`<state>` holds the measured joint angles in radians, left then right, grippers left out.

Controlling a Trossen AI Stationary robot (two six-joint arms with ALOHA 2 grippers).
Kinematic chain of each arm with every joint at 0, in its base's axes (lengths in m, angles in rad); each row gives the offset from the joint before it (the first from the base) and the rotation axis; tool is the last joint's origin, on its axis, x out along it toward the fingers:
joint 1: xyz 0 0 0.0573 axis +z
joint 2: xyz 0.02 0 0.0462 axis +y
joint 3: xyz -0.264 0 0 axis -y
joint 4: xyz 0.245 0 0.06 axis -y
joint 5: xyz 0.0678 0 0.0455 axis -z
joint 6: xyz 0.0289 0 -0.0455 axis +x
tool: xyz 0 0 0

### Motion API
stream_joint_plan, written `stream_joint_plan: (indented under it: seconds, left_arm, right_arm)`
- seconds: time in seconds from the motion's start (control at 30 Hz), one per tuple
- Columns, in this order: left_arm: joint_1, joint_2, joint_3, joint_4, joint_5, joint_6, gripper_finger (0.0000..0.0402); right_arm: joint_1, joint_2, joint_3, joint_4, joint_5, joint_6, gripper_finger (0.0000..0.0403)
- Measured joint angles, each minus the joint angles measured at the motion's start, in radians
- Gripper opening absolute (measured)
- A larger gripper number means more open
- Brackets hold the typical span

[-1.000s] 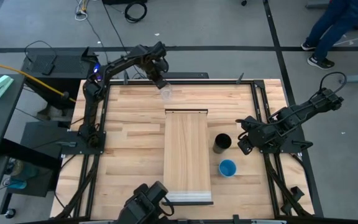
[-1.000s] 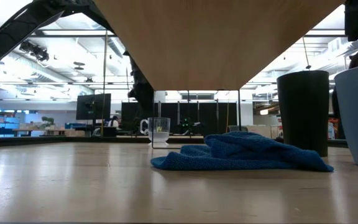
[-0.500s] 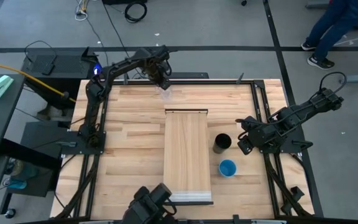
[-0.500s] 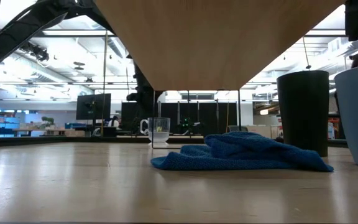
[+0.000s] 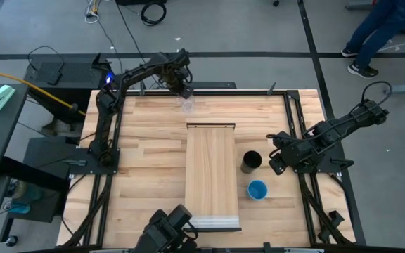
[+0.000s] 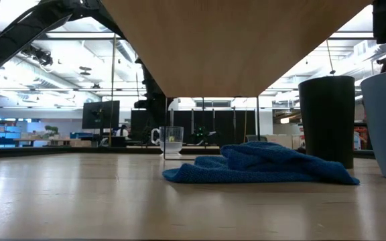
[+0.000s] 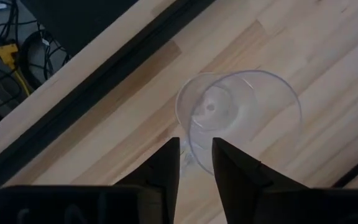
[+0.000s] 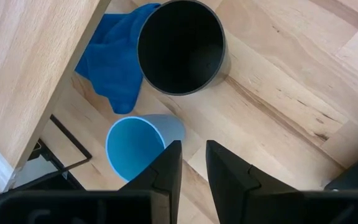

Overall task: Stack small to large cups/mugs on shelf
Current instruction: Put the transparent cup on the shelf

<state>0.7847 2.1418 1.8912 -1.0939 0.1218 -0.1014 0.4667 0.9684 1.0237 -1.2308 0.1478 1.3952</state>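
Observation:
The clear cup [image 5: 187, 105] stands upright on its base near the table's far edge; its small side handle [image 6: 156, 136] shows in the low view. My left gripper [image 7: 196, 155] points down just over the cup's handle side, its fingers a narrow gap apart, with part of the clear cup [image 7: 238, 118] showing between them. The black cup [image 5: 251, 161] and blue cup [image 5: 257, 189] stand upright right of the shelf [image 5: 212, 176]. My right gripper [image 8: 193, 155] waits part open, above and to the right of the black cup [image 8: 180, 46] and blue cup [image 8: 135, 146]. My left gripper comes at the clear cup from above, fingers on either side of its handle-side edge [image 7: 190, 157]. I cannot tell whether they touch it. The cup stands on the table.
The shelf is raised; a crumpled blue cloth [image 6: 260, 164] lies under it, also seen beside the black cup as a blue cloth [image 8: 114, 59]. A black frame rail [image 5: 209, 88] runs along the far edge. A person's legs [image 5: 378, 31] show beyond the table.
My left gripper has shifted slightly over the clear cup, first toward it, then a little back toward the far edge. The cup has stayed where it was.

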Motion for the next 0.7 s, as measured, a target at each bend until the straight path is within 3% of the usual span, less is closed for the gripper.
stream_joint_plan:
  seconds: [0.7]
  left_arm:
    - [-0.015,0.000,0.000,-0.027,0.013,0.056,0.0105]
  right_arm:
    - [0.000,0.000,0.000,-0.003,0.000,0.000,0.0080]
